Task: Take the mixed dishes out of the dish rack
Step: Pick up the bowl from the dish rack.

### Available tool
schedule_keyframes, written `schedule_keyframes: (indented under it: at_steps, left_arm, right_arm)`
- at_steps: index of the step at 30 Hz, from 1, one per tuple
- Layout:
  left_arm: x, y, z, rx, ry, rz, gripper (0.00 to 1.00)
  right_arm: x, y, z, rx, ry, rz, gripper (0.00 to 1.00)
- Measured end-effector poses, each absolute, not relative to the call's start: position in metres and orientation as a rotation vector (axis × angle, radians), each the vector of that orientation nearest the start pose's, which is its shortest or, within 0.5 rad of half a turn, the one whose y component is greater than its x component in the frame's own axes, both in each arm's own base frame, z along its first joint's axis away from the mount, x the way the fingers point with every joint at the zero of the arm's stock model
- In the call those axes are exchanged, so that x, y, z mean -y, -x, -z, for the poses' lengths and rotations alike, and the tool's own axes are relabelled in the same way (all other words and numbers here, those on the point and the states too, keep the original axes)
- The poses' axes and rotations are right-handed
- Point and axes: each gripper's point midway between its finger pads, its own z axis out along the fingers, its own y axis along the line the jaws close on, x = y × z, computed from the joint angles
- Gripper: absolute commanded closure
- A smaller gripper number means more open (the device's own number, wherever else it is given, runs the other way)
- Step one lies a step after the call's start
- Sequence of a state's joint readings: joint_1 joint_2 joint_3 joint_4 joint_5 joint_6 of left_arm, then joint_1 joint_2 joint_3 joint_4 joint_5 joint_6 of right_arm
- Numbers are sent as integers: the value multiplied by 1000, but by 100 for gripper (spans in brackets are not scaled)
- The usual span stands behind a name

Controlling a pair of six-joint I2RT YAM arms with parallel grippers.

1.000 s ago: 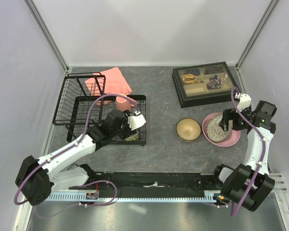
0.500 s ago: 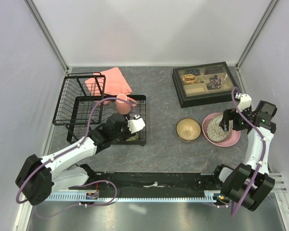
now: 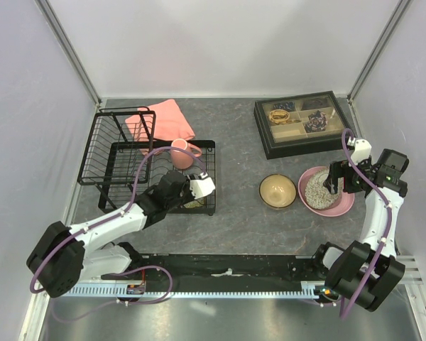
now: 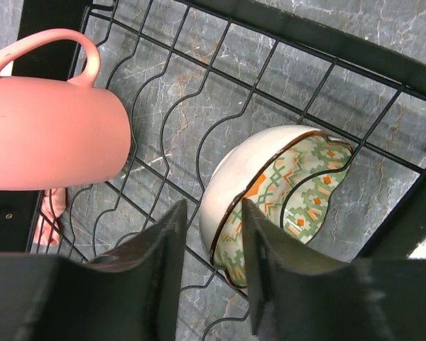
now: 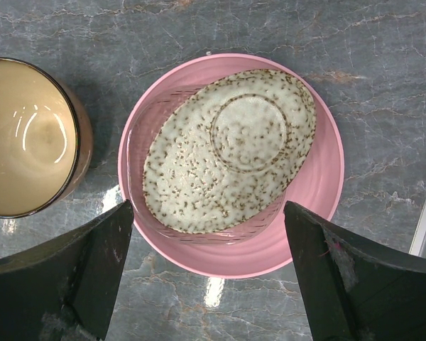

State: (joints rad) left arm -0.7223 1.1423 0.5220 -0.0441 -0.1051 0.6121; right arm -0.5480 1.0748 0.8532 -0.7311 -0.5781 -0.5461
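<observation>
Pink mug [image 4: 50, 135], tilted patterned bowl [image 4: 284, 192] in rack [image 4: 397, 67], speckled bowl [image 5: 227, 163] seemingly inverted on plate [image 5: 319, 185]

Light: we record bright, even light from above in all three views.
Shadows: soft and short, under the wire rack [image 3: 128, 163] and left of the pink plate [image 5: 319, 185].
Glare: white patches inside the beige bowl [image 5: 28, 135], and a pale sheen on the grey table [image 5: 213, 291].
Focus: dishes sharp. We note the fingers [image 4: 156, 284] nearest each wrist lens as dark and soft-edged.
</observation>
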Motion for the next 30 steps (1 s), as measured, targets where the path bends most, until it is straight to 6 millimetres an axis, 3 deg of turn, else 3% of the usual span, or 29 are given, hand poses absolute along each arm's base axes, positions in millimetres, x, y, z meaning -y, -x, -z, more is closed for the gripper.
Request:
schedule_keyframes:
  at_steps: [11, 30]
  left_arm:
    - [174, -272, -84, -1774, -1316, -93, 99]
    - [172, -274, -89, -1765, -1298, -112, 98]
  right_arm:
    - [66, -256, -140, -2322, 212, -203, 5]
    - [66, -255, -140, -2324, 210, -204, 5]
